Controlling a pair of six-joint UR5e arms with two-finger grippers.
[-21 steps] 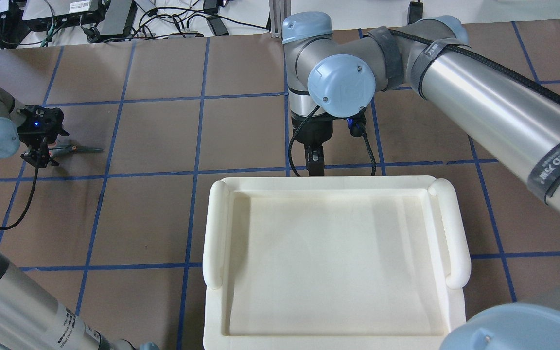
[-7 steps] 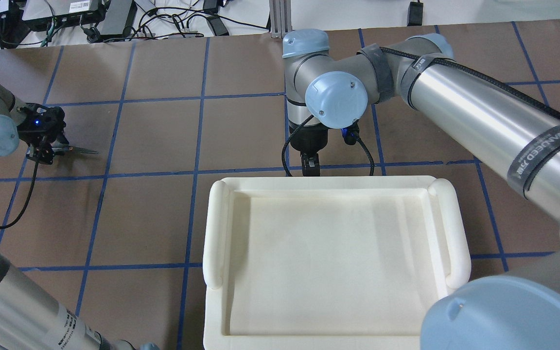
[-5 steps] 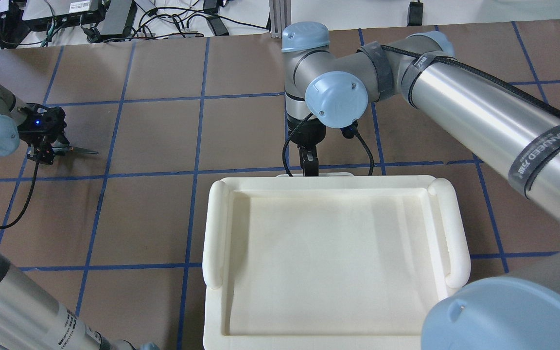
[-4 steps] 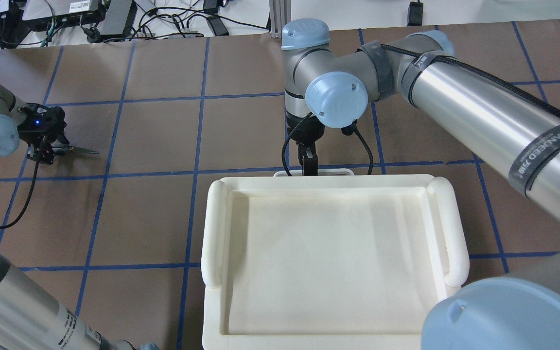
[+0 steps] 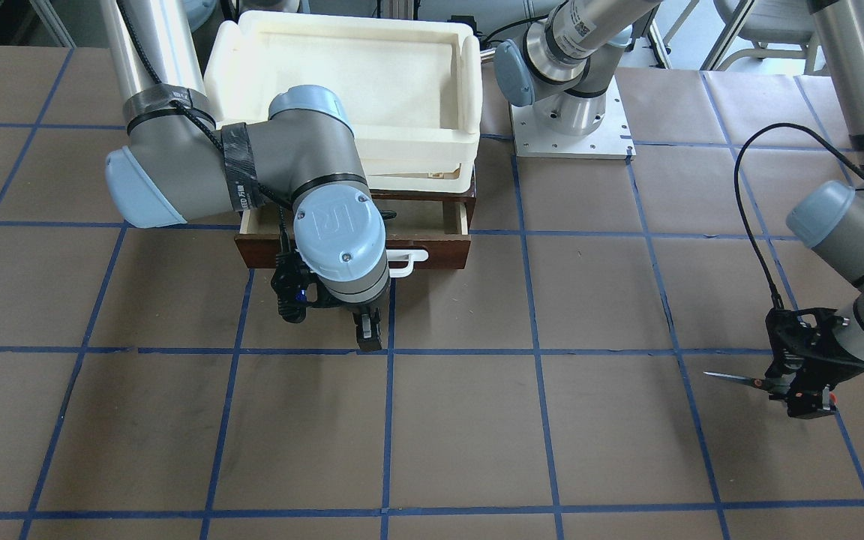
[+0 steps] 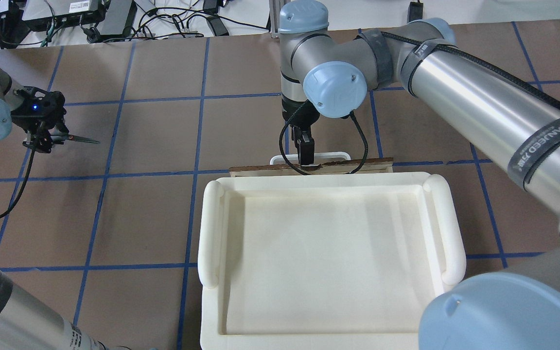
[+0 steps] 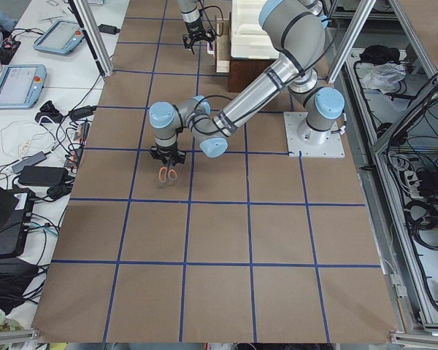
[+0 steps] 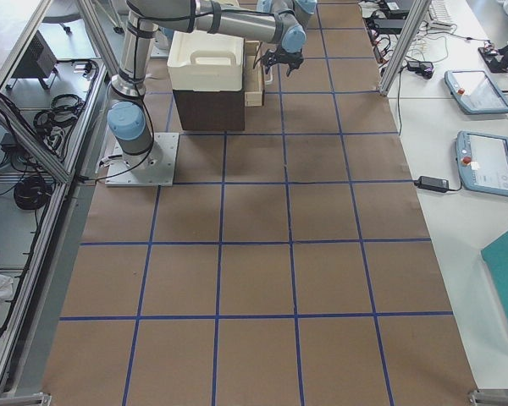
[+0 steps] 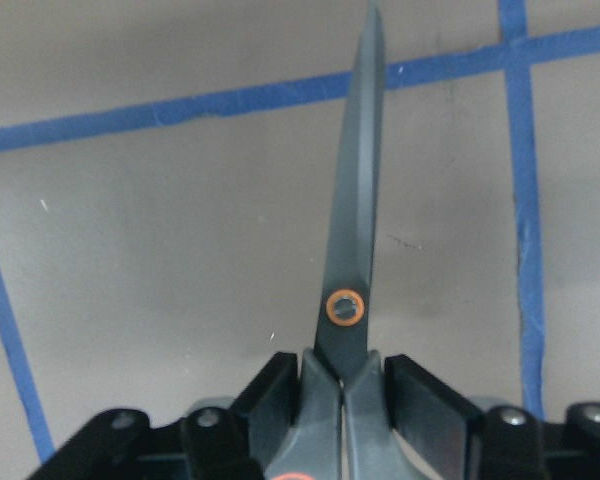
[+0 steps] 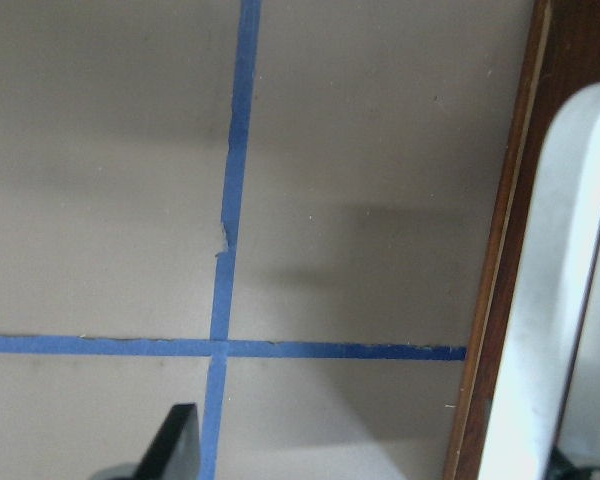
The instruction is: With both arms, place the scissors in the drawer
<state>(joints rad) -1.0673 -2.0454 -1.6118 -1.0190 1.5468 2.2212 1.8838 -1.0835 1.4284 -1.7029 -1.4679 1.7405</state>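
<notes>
The scissors (image 6: pixel 83 140) are held by their grey handles in my left gripper (image 6: pixel 42 141), blades pointing toward the table's middle, just above the brown table. They also show in the front view (image 5: pixel 732 379) and the left wrist view (image 9: pixel 358 220). The dark brown drawer (image 5: pixel 439 251) stands partly pulled out under the cream tray (image 6: pixel 212 228). My right gripper (image 6: pixel 306 155) points down at the table just in front of the drawer. Its jaws stand apart: one finger (image 10: pixel 175 440) shows in its wrist view and the other is hidden there.
The tray sits on top of the brown cabinet and covers most of the drawer from above. The left arm's base plate (image 5: pixel 571 120) is beside the cabinet. Cables and electronics (image 6: pixel 90 19) lie along the table's far edge. Blue tape lines grid the table.
My right gripper has moved away from the cabinet and the drawer has slid out with it, front and handle now showing past the tray. My left gripper has risen slightly with the scissors.
</notes>
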